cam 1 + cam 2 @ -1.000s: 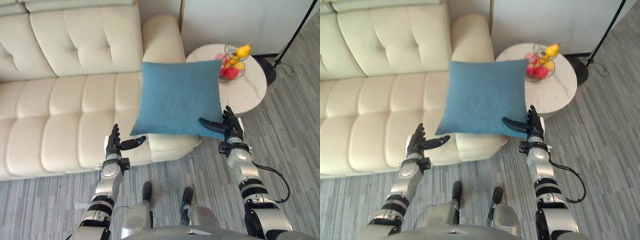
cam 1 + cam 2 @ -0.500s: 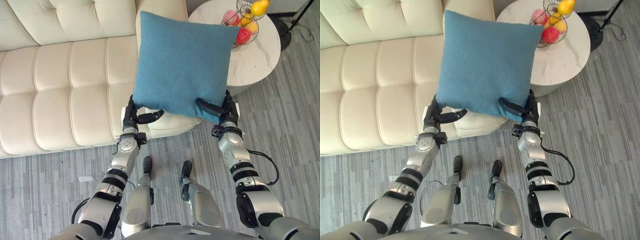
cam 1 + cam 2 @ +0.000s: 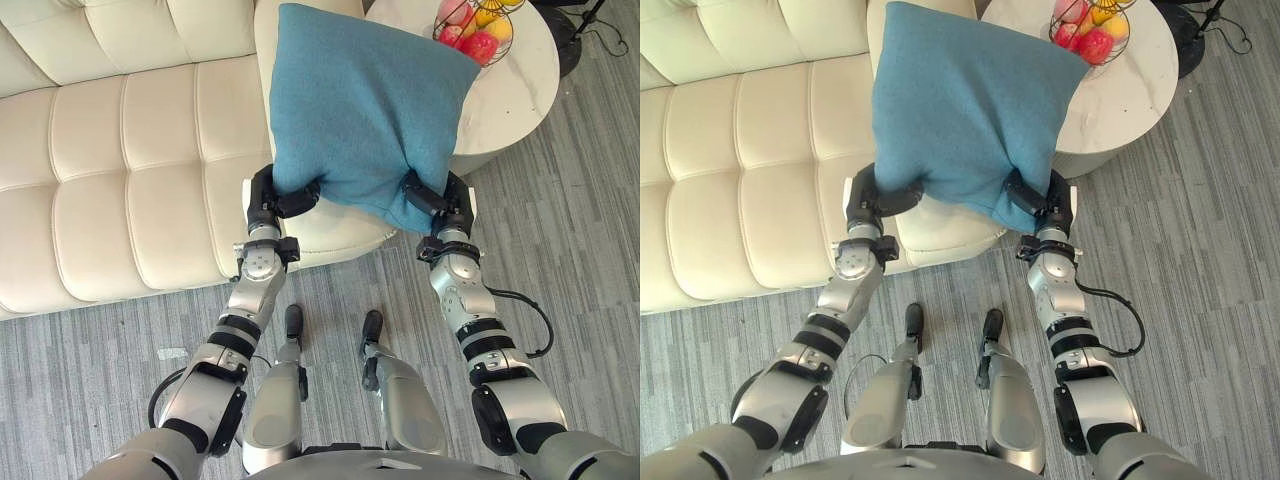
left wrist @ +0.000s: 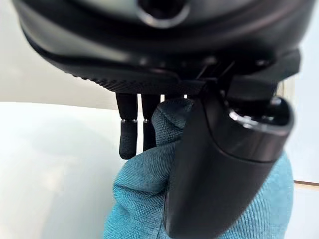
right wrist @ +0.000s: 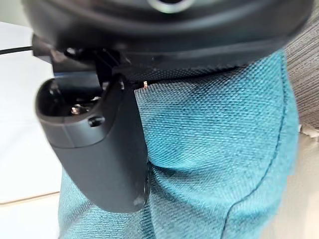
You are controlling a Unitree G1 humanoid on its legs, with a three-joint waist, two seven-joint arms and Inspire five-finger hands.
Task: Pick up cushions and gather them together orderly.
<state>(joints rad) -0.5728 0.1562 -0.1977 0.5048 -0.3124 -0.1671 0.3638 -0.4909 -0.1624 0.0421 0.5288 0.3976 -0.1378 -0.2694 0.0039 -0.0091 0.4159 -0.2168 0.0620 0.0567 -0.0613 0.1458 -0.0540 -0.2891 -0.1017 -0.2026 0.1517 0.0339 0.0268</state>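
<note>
Over the armrest end of the cream sofa, the blue cushion still lies, gripped by its two near corners. The left hand has thumb and fingers pinched on one corner. The right hand clamps the other, thumb pressed into the fabric. Just beside stands the round table with a fruit basket. The grip looks done for this cushion. Lifting it, carrying it to a gathering spot and setting it down neatly, with any others, remains.
</note>
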